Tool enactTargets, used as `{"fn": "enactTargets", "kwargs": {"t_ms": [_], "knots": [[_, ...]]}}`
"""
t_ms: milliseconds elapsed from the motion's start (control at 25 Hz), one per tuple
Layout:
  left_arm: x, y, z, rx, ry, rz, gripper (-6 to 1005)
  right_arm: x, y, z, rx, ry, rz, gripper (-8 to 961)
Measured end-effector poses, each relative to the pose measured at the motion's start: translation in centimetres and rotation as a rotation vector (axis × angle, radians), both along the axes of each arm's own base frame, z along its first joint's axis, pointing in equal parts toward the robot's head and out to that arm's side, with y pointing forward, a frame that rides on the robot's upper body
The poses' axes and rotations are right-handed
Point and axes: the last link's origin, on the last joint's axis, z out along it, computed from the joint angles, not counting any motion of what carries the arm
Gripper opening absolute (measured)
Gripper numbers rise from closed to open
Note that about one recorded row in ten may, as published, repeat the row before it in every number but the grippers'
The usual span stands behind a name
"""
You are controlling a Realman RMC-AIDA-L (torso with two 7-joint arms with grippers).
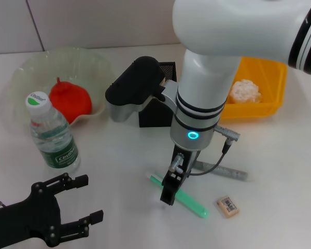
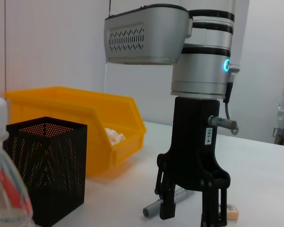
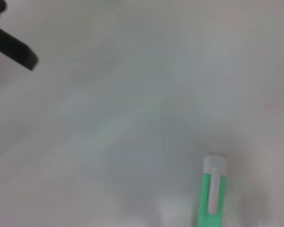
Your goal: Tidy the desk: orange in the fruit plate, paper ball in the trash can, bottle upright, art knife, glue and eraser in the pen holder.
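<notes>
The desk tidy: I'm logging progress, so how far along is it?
Done: orange in the fruit plate, paper ball in the yellow bin, bottle upright. In hand: right claw open over the green art knife. Left: knife, grey glue stick, eraser into the pen holder. Left claw idle.

- I see the plate (image 1: 20,78) upper left holding the orange (image 1: 70,99); the bottle (image 1: 53,132) stands just below.
- Pen holder (image 1: 155,111) centre; bin (image 1: 269,88) upper right, paper ball (image 1: 245,91) inside.
- Art knife (image 1: 189,199) lower centre, eraser (image 1: 227,206) to its right, glue (image 1: 225,170) above.
</notes>
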Motion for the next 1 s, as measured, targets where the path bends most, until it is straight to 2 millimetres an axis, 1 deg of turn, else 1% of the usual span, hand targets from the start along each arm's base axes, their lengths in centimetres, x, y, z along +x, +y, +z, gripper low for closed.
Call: {"fn": "enactTargets", "kwargs": {"t_ms": [1000], "knots": [[-0.07, 0.0, -0.11, 0.0, -0.001, 0.004, 802, 0.51, -0.21, -0.17, -0.009, -0.035, 0.026, 729]]}}
